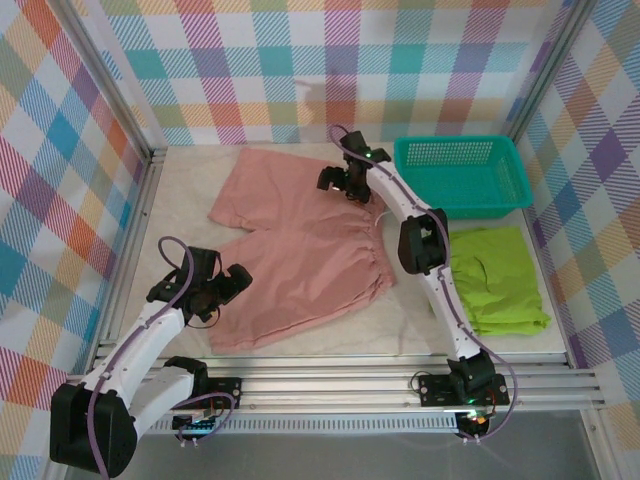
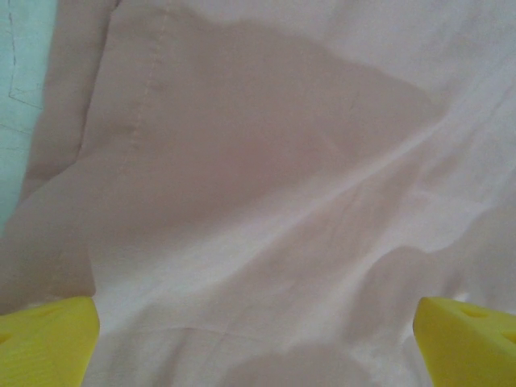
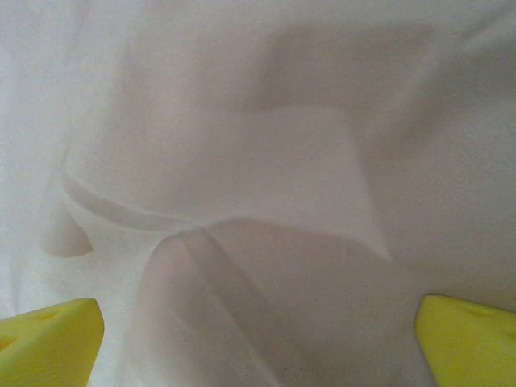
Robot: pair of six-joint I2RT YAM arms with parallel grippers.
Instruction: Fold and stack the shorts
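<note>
Two shorts: pink shorts (image 1: 300,250) spread flat, centre — green shorts (image 1: 497,275) lie right.
Grippers: left gripper (image 1: 218,288), right gripper (image 1: 335,180) both gape above pink shorts.
Tip: pinch opposite edges together — fold evenly.

Bright, even light; pink shorts (image 2: 274,185) blurred, washed-out close-up.
</note>
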